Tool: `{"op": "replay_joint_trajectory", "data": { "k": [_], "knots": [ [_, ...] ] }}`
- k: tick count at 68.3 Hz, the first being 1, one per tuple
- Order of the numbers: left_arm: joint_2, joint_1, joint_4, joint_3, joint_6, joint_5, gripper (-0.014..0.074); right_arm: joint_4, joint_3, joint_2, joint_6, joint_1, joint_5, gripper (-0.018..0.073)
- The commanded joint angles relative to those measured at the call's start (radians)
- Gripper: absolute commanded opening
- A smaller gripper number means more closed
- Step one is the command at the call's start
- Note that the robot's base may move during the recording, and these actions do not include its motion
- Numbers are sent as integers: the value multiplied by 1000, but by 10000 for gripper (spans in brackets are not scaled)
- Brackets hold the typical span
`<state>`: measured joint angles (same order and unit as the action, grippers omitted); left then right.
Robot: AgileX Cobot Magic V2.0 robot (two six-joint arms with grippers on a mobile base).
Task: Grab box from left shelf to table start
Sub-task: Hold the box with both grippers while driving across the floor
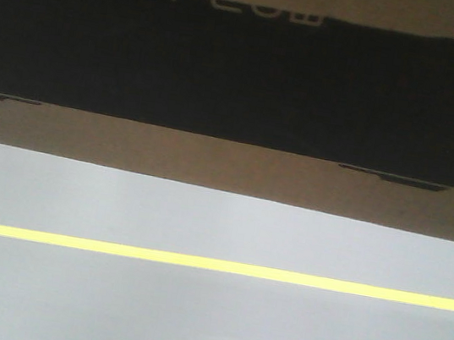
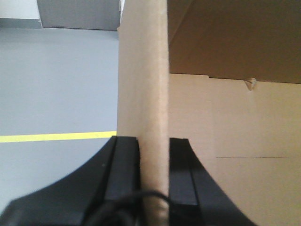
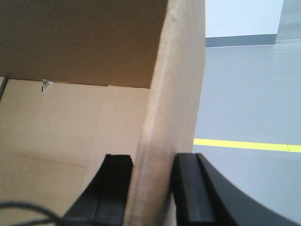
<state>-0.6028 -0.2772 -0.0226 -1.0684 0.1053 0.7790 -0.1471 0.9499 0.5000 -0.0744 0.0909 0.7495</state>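
Observation:
The brown cardboard box [image 1: 211, 163] with its wide black panel and part of the white lettering fills the top half of the front view, held up above the grey floor. In the left wrist view my left gripper [image 2: 154, 160] is shut on the box's left side wall [image 2: 143, 84], one black finger on each face. In the right wrist view my right gripper [image 3: 153, 183] is shut on the box's right side wall [image 3: 176, 94] in the same way. The open inside of the box [image 3: 70, 117] shows in both wrist views. The shelf and the table are out of view.
Grey floor [image 1: 204, 321] lies below the box, crossed by a yellow line [image 1: 213, 265]. The line also shows in the left wrist view [image 2: 56, 137] and the right wrist view [image 3: 244, 145]. A white wall with a grey skirting [image 3: 240, 40] stands far off.

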Motion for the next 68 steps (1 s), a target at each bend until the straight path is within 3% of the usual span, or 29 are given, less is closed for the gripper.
{"op": "replay_joint_trajectory", "data": {
  "k": [1,68],
  "knots": [
    [11,-7,-68,-38,29,-155,-96,45,34,5,9,-3,-181,59],
    [11,-7,-68,-38,29,-155,-96,45,34,5,9,-3,-181,59]
  ]
}}
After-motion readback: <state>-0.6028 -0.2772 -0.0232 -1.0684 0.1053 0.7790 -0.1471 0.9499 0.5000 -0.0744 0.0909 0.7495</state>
